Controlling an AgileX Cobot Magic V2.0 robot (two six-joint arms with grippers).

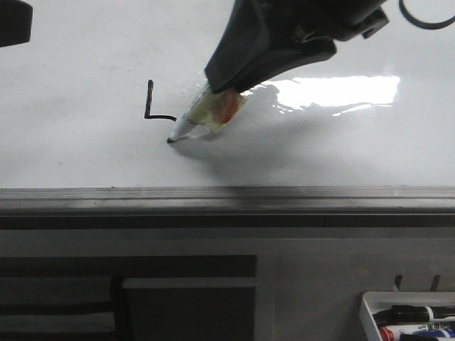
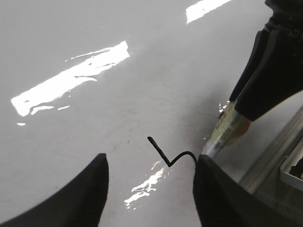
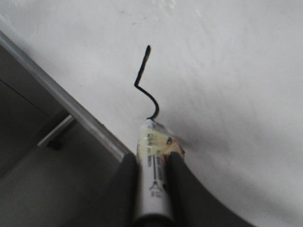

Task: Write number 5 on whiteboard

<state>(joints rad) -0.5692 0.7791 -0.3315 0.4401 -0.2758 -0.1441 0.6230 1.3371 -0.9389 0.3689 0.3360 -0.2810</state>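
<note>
Marker tray cut off at frame corner.

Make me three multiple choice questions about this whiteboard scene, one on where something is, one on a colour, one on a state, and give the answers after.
1. Where is the marker tip?
A. on the whiteboard at the end of the drawn line
B. in the marker tray
C. on the grey metal strip

2. What colour is the drawn line?
A. red
B. blue
C. black

3. How far along is the number 5?
A. finished
B. only an upright stroke and part of the bowl
C. nothing drawn

Answers:
1 A, the tip touches the board where the stroke ends.
2 C, the ink is black in every view.
3 B, only an upright stroke and a bowl curving down show, while the right gripper clamps the marker and the left gripper hangs open, holding nothing.
</note>
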